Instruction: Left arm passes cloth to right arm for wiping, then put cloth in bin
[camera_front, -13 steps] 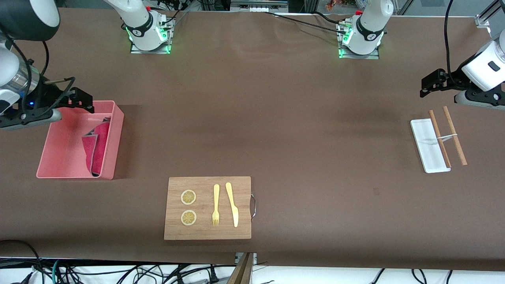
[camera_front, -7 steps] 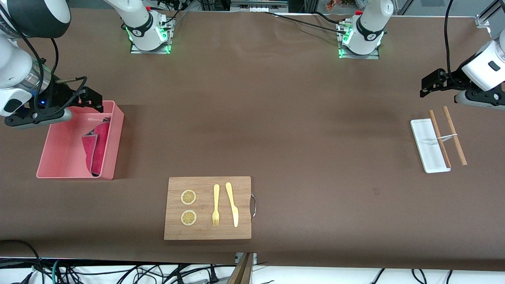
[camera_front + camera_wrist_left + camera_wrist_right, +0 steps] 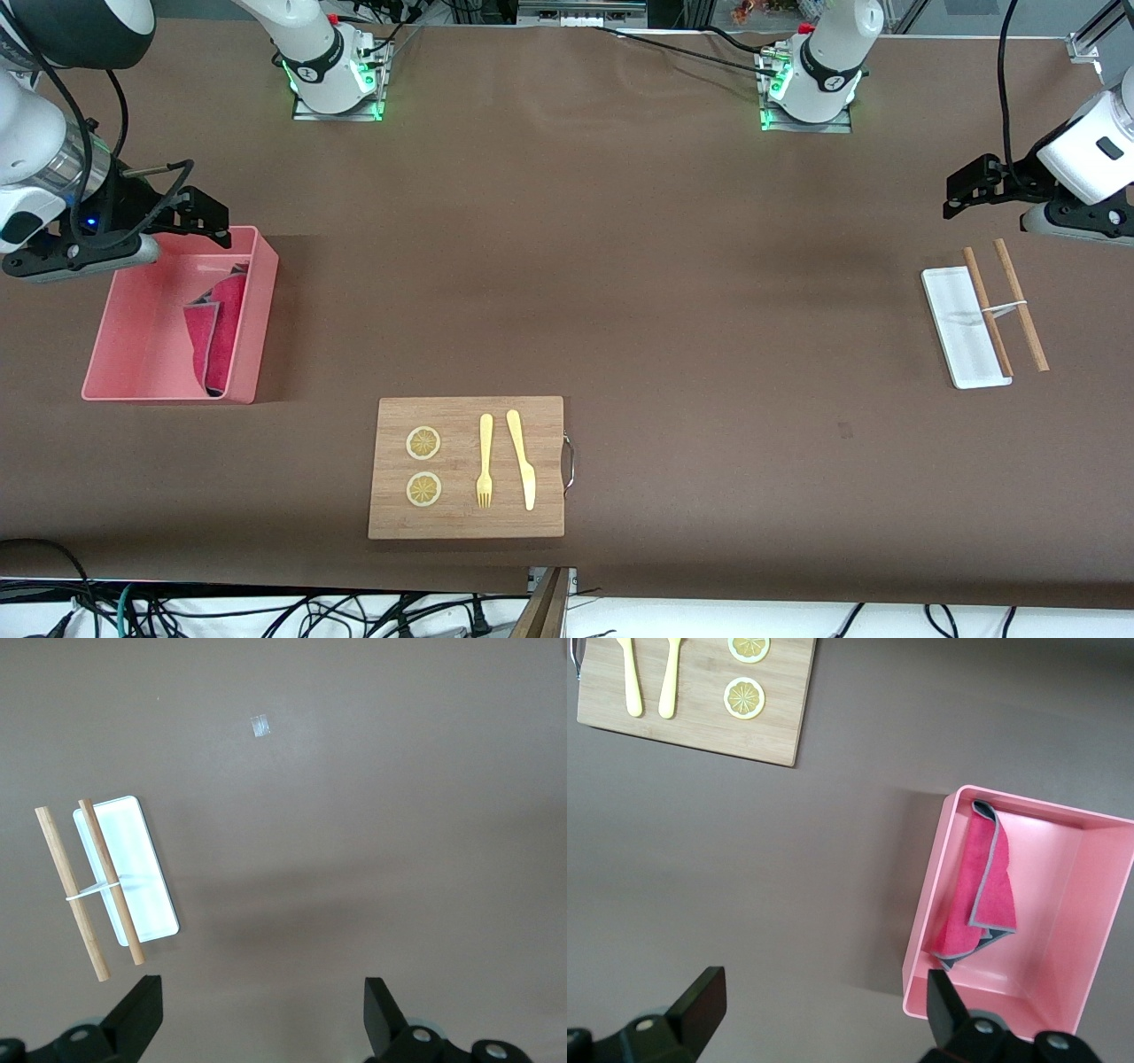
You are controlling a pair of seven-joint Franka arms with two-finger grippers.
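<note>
We are holding our right gripper (image 3: 208, 221) empty, fingers apart, over the pale pink rectangular plastic bin's (image 3: 262, 306) rim. The crimson-pink fuzzy cloth (image 3: 217, 330) is lying crumpled inside, against the wall. Our left gripper (image 3: 970, 188) is waiting, fingers spread, near the narrow white tray (image 3: 957, 337).

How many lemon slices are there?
2. Both lie on the chopping board: one lemon slice farther from the front camera, the other lemon slice right beside it, nearer. None seem hidden.
</note>
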